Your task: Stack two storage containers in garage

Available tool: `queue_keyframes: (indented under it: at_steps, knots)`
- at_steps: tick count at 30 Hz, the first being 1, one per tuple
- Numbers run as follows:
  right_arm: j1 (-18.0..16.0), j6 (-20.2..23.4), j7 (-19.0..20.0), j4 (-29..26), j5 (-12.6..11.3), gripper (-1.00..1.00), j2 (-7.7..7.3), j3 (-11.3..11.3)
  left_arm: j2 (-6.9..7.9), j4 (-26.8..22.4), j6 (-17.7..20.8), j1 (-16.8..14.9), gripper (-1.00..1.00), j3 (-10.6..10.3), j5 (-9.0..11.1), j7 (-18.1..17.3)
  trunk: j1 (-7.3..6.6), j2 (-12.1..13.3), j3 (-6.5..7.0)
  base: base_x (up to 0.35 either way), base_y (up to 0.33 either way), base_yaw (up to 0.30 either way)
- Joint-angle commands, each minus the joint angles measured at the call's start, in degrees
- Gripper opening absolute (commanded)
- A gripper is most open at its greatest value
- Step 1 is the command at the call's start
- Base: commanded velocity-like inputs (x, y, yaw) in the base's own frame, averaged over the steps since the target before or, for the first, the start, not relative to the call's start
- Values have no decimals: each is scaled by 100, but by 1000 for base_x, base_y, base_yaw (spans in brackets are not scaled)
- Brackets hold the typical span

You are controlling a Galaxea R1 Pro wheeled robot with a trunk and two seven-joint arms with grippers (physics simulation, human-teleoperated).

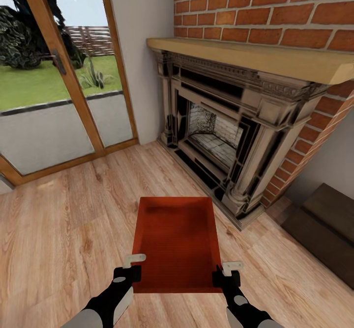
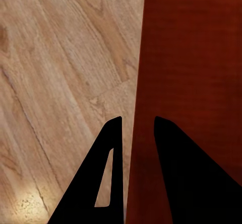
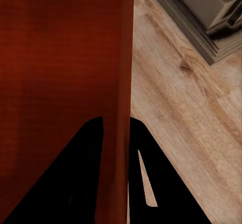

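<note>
I hold one red-orange rectangular storage bin (image 1: pixel 176 242) above the light wood-plank floor (image 1: pixel 64 230), before the brick fireplace (image 1: pixel 231 136). My left claw (image 1: pixel 129 267) and right claw (image 1: pixel 227 272) each pinch a side wall; uneven grip could tilt and drop it.

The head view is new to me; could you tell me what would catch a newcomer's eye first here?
First, the red-orange storage container, held low in the middle over the wood-plank floor, with the left gripper and right gripper each clamped on a side wall. Beyond it to the right stands the brick fireplace under a wooden mantel, and glass doors to the left show a garden.
</note>
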Motion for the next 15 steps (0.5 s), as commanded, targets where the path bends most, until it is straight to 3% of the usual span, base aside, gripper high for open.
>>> queue_keyframes:
  at_steps: [1,15]
  knots:
    - [-8,-29,-69,-20,21,-100,-20,-159,18,12,13,-1,-100,10,98,70,1,-5,-5,0,0,0]
    - [-8,-37,-70,-20,28,-100,-20,-157,18,10,12,-1,-100,10,98,76,1,-5,98,0,0,0]
